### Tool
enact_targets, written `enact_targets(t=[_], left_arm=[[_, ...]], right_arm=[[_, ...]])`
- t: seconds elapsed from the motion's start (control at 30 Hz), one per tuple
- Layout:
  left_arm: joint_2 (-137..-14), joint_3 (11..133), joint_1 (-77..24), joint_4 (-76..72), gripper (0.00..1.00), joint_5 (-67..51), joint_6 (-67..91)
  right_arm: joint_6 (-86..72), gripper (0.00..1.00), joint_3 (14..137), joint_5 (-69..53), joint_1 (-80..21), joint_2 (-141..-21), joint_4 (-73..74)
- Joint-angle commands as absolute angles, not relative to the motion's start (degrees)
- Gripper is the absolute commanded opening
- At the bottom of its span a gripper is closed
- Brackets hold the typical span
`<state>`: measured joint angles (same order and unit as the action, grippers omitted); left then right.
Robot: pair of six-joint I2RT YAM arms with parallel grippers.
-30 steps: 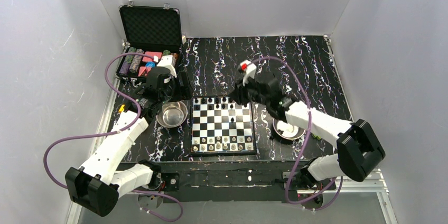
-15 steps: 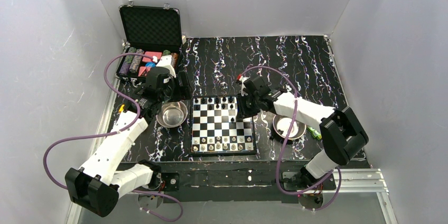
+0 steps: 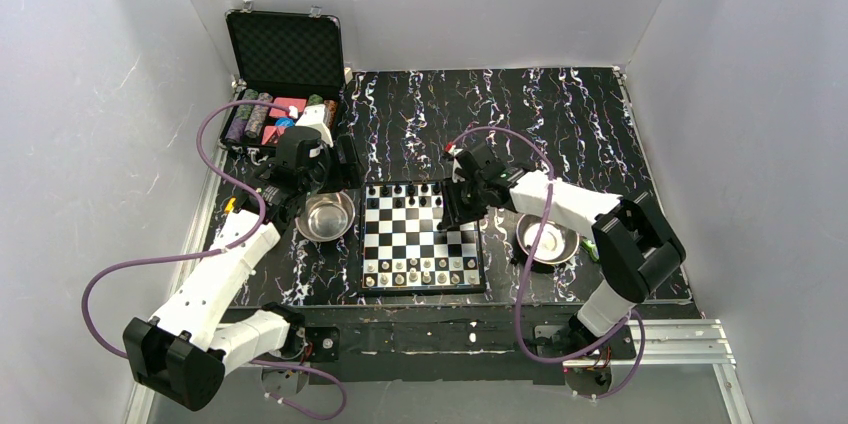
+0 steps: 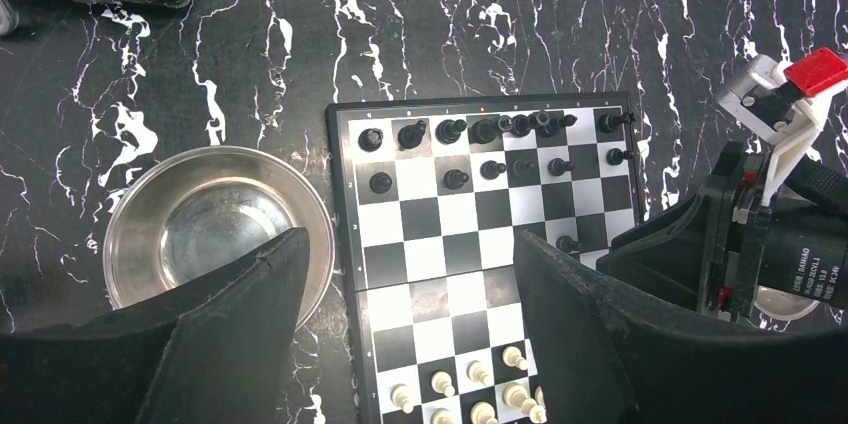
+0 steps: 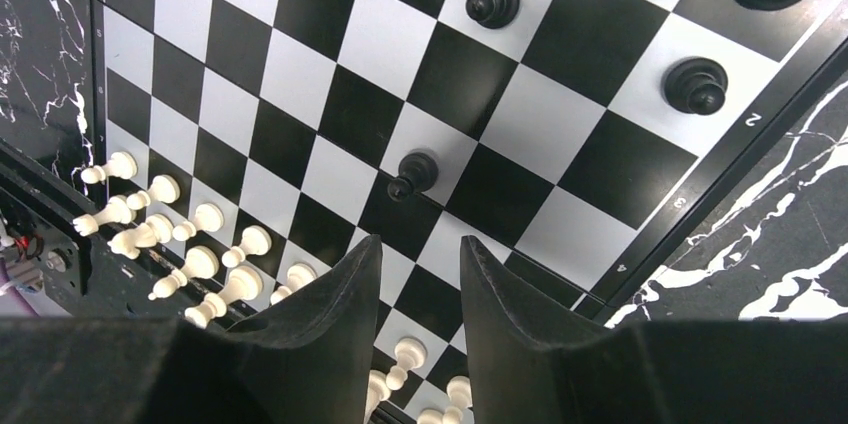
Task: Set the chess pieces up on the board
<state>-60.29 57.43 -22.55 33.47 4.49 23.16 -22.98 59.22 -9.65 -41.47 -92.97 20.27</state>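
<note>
Right wrist: right gripper [image 5: 420, 244] jaws apart, empty; lone black pawn [image 5: 415, 174] just beyond tips. Left wrist: left gripper [image 4: 408, 239] wide open, empty, over board [image 4: 430, 216] and steel bowl [image 4: 120, 234]. Top view: jaws too small.

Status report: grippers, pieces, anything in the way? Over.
Left gripper open, empty, up by steel bowl. Right gripper parted, empty, over board. One black pawn stands mid-board by its tips, off its row. Nothing seen blocking.

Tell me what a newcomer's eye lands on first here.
The checkered board sits centrally, black chess pieces ranked along its far edge, white ones along the near edge. The right gripper hangs over the board's right side, fingers apart, near a lone black pawn standing out of line.
</note>
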Motion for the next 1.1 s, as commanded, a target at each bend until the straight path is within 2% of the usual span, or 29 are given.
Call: enact_targets(t=[0.0,0.3,0.83,1.07], left_arm=[[-59.0,57.2,-22.1,34.2,0.74,4.2,23.2],[-59.3,57.3,-22.1,34.2,0.74,4.4,22.9],[-59.3,56.4,-22.1,33.9,0.74,4.4,22.8],[-59.1,56.5,-22.1,34.0,0.74,4.7,22.5]], right_arm=[[-23.9,0.43,62.7,-10.6,-42.1,-93.9,19.8],[-23.7,0.43,65.9,-9.5,-42.6,-96.9,21.6],[-23.5,0.33,66.5,-8.8,-43.3,-99.1,22.6],[-23.5,0.32,66.8,-8.9,-43.4,-99.7,22.3]])
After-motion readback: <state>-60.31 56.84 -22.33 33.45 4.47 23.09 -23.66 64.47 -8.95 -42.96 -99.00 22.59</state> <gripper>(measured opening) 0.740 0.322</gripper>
